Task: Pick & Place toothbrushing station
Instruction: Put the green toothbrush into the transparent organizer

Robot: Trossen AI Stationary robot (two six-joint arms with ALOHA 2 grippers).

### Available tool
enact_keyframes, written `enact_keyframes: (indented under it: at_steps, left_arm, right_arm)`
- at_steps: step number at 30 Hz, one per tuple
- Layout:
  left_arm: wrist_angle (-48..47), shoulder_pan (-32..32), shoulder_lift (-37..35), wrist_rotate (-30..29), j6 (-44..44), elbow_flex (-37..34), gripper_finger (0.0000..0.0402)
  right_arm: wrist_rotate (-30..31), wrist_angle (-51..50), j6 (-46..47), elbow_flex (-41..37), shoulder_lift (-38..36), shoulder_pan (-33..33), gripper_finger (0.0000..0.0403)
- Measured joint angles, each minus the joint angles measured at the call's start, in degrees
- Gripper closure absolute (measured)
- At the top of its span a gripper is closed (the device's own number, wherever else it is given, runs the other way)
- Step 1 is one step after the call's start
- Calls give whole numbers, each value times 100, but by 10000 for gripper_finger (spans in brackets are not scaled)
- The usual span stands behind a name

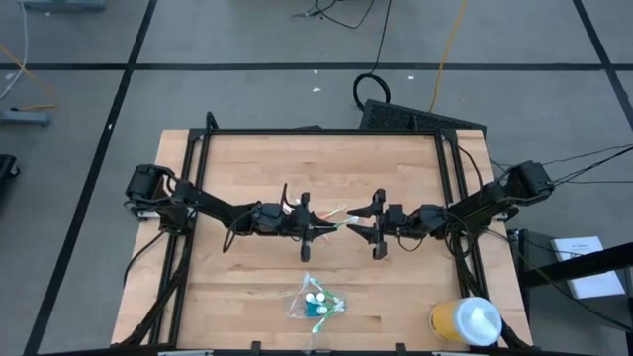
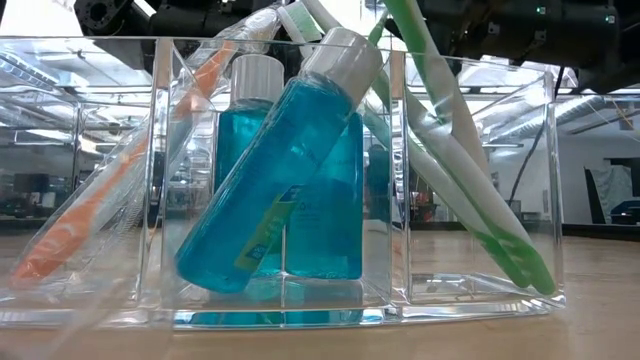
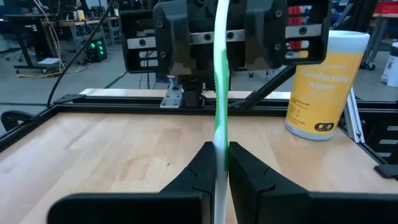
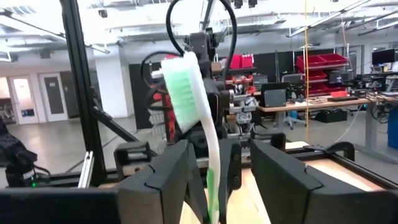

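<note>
While the left claw (image 3: 221, 163) pinches a green and white toothbrush (image 3: 221, 93) at mid-table, the right claw (image 4: 217, 168) faces it, spread around the brush's other end. Nearer the front edge, apart from both, sits the clear holder (image 1: 316, 305).

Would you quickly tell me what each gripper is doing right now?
Left gripper: shut on the green-and-white toothbrush.
Right gripper: open around that toothbrush.

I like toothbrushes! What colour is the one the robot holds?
Green and white toothbrush, clearest in the right wrist view.
</note>
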Motion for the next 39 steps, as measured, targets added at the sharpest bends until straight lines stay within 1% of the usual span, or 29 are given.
enact_keyframes:
  at_steps: [2,9,12,28,31,35,39]
  left_arm:
    - [0,11,0,0,-3,1,379]
    - [-24,115,0,38,-94,0,379]
    - [-20,116,-2,48,-100,0,379]
    - [-153,101,-4,83,-112,0,379]
    - [-153,101,-7,83,-131,-2,379]
    - [-155,101,-7,81,-131,-2,379]
    - [-183,90,-7,74,-205,-2,352]
  right_arm:
    - [5,-6,13,23,0,0,243]
    - [19,-490,13,297,0,0,264]
    - [15,-483,2,297,2,0,276]
    - [32,-471,-248,297,2,7,385]
    - [30,-473,-302,297,2,7,392]
    - [28,-478,-303,297,2,7,387]
    - [10,-484,-296,297,2,11,390]
